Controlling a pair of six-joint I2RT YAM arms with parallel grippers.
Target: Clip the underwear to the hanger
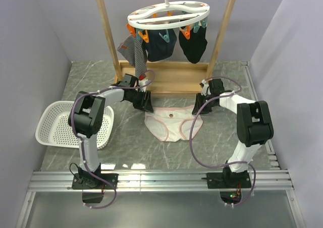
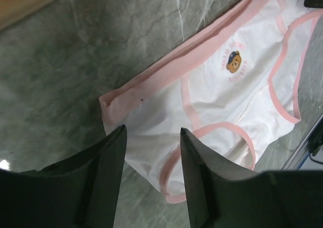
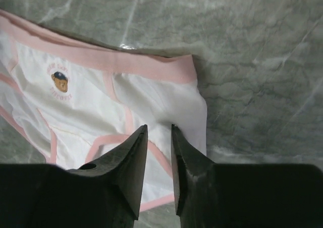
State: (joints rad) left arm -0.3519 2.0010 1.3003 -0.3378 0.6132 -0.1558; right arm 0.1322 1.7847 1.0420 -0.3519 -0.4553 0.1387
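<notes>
The underwear (image 1: 171, 123) lies flat on the grey marble table, white with pink trim and a small bear print (image 2: 233, 62). My left gripper (image 1: 146, 103) hovers over its left waistband corner, open, with cloth showing below the wide gap (image 2: 151, 129). My right gripper (image 1: 200, 107) is at the right corner (image 3: 158, 126), its jaws a narrow gap apart, tips down at the cloth (image 3: 101, 102), nothing pinched between them. The hanger (image 1: 169, 15), a white oval ring with orange and teal clips, hangs from the rack above and behind.
A wooden frame rack (image 1: 108, 36) stands at the back, its base just behind both grippers. Two dark garments (image 1: 161, 46) and a grey striped cloth (image 1: 132, 50) hang from the clips. A white basket (image 1: 58, 124) sits at the left.
</notes>
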